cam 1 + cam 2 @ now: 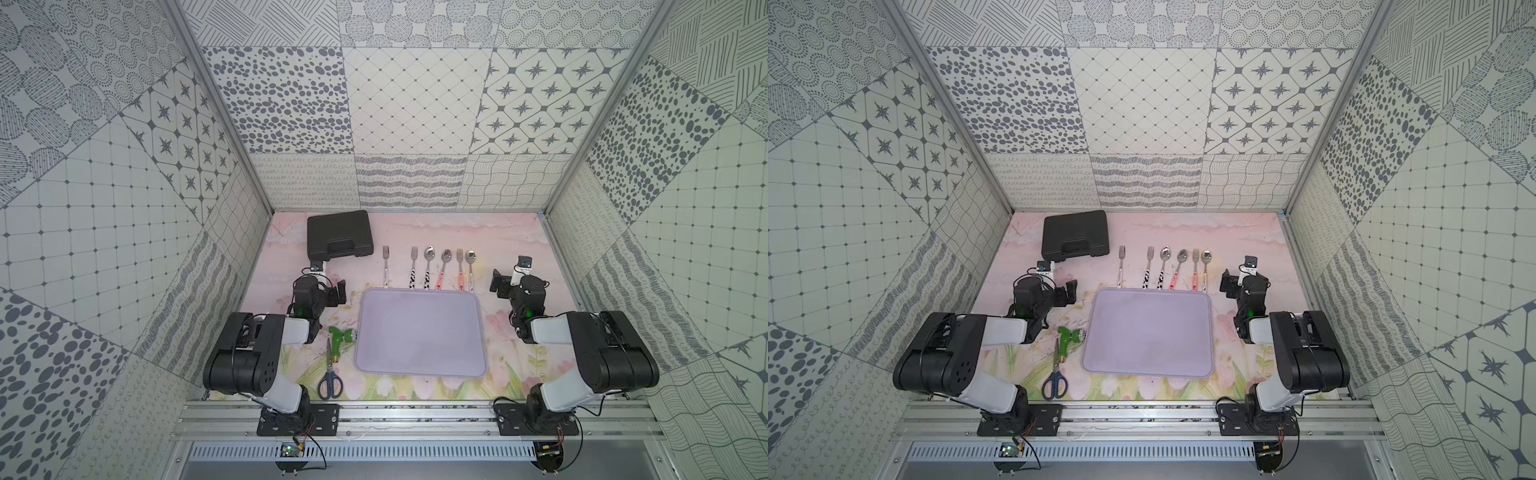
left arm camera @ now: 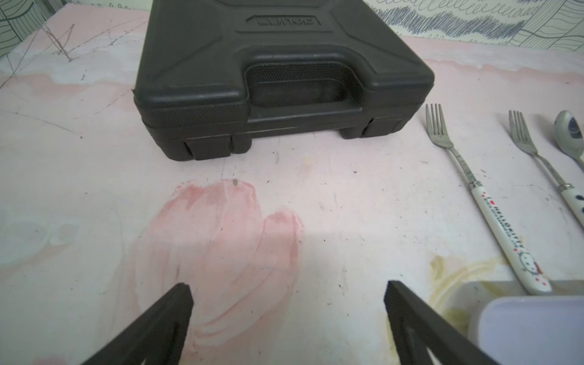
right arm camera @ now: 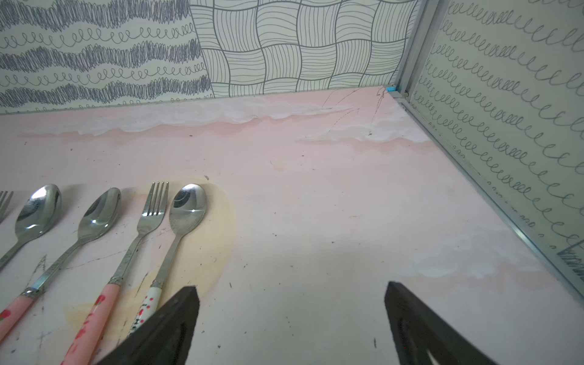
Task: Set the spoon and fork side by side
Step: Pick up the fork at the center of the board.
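Lying in a row beyond the tray (image 1: pixel 419 332), forks (image 1: pixel 413 269) and spoons (image 1: pixel 428 270) are flanked by the left gripper (image 2: pixel 287 290) and right gripper (image 3: pixel 292 290), held open and empty, apparently readied for pairing.

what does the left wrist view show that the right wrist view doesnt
Left wrist only: the black plastic carrying case, the white-handled Hello Kitty fork, a corner of the lilac plastic tray. Right wrist only: the pink-handled steel spoon, the pink-handled steel fork, the dotted white-handled steel spoon. Both: the pink painted tabletop, the dark-spotted steel fork, the leftmost steel spoon, and an open hand (left hand, right hand).
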### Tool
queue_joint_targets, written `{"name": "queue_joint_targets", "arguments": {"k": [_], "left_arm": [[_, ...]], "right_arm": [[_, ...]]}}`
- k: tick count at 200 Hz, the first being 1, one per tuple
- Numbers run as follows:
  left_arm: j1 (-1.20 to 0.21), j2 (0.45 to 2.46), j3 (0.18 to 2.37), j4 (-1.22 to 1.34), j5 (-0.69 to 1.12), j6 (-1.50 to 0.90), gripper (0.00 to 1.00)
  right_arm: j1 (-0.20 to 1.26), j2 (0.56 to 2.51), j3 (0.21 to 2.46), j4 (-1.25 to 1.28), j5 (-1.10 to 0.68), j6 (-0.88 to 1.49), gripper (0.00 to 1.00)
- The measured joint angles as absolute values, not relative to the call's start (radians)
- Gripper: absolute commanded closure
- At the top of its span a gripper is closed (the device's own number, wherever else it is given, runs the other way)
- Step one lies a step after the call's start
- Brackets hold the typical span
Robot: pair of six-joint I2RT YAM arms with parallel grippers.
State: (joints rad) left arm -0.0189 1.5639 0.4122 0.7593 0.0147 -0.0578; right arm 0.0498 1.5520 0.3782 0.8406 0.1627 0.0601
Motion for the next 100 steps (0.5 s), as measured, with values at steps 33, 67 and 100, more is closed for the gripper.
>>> {"name": "queue_joint_targets", "arguments": {"k": [33, 67, 100], "left_arm": [[-0.019, 1.564, 0.412, 0.759, 0.015, -0.058, 0.01], [-0.019, 1.564, 0.412, 0.759, 0.015, -0.058, 0.01], [-0.023, 1.562, 0.412, 0.758, 0.012, -0.057, 0.01]], "right_arm": [[0.049, 1.552, 0.378, 0.841, 0.159, 0.06, 0.03], [0.037, 1.552, 0.378, 0.841, 0.14, 0.063, 0.03], [0.033, 1.551, 0.378, 0.839, 0.135, 0.065, 0.03]]}}
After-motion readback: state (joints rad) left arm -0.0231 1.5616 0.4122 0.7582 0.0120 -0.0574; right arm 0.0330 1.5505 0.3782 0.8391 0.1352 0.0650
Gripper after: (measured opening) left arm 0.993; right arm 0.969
